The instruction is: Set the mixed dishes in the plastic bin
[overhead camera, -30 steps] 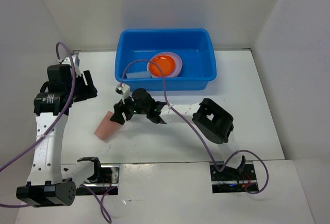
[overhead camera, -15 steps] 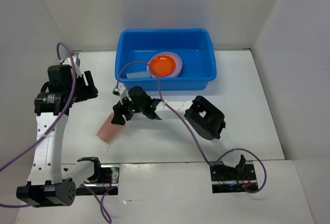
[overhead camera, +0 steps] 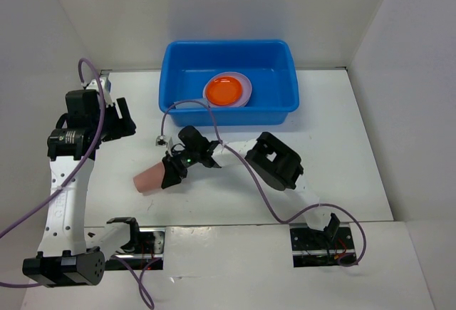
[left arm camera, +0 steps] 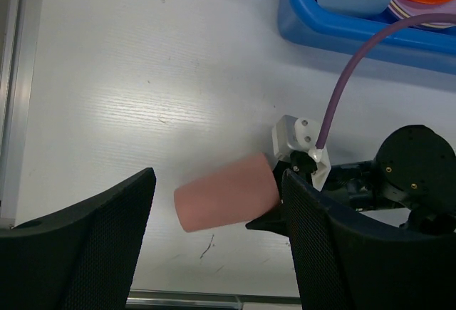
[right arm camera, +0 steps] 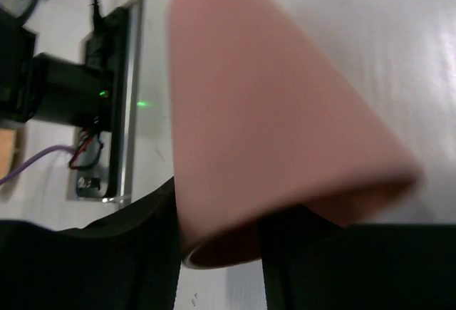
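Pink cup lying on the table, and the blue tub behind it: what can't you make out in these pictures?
1. The salmon-pink cup: its mouth is hidden by the right fingers in the top view; the right wrist view is too close and blurred.
2. The blue bin: cut off by the top edge in the left wrist view.
3. Under the orange plate: only a pale rim shows; the plate count is unclear.

White link segments [overhead camera: 60, 189], black joint housings [overhead camera: 278, 164], mesh-textured black fingers [left arm camera: 78, 253], purple cables [overhead camera: 242, 174], green light [overhead camera: 187, 159] behind the right claw [overhead camera: 168, 176]
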